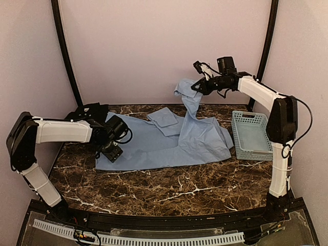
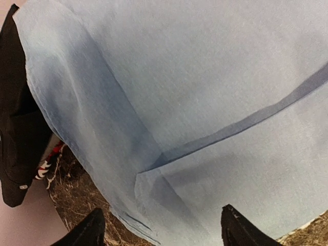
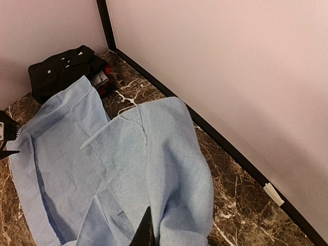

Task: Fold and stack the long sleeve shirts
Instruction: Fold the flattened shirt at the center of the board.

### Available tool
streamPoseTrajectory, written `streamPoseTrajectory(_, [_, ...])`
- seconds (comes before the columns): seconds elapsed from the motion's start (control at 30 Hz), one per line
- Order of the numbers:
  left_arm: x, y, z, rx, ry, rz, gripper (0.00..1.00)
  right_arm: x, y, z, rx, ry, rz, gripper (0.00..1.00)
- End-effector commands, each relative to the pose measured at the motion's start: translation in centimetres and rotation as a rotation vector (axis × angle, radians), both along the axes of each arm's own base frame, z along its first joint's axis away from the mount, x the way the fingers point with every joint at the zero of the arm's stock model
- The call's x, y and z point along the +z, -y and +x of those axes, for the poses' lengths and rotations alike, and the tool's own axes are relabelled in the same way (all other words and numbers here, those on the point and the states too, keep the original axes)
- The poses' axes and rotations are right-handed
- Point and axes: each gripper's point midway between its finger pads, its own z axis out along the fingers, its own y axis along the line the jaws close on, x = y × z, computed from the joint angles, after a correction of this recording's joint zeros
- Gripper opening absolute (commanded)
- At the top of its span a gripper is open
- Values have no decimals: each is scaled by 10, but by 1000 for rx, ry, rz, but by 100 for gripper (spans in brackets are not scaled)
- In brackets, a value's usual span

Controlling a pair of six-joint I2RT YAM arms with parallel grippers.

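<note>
The left fingers [image 2: 88,231] stand wide apart, low over the left edge of the blue shirt [image 1: 169,143], with flat cloth lying between them. The right fingers [image 3: 147,230] are pinched on a far part of that shirt, holding it up off the table [image 1: 169,189]. The black shirt [image 1: 88,109] lies bundled in the back left corner, just beside the blue one.

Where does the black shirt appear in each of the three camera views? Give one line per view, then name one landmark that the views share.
Top external: black shirt at mid left, just left of the blue shirt.
Left wrist: along the left edge.
Right wrist: upper left.
Shared landmark: the blue shirt, whose edge lies beside it in every view.
</note>
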Motion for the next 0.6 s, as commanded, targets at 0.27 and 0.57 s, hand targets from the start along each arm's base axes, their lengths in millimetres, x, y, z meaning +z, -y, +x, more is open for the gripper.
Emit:
streamPoseTrajectory(0.27, [115,64,41,-32,289,-449,85,2,-14,-12,108,-36,72,0])
streamPoseTrajectory(0.57, [198,181,52,-200,252,-1153,85,0,-48,-68,125,-191,225,0])
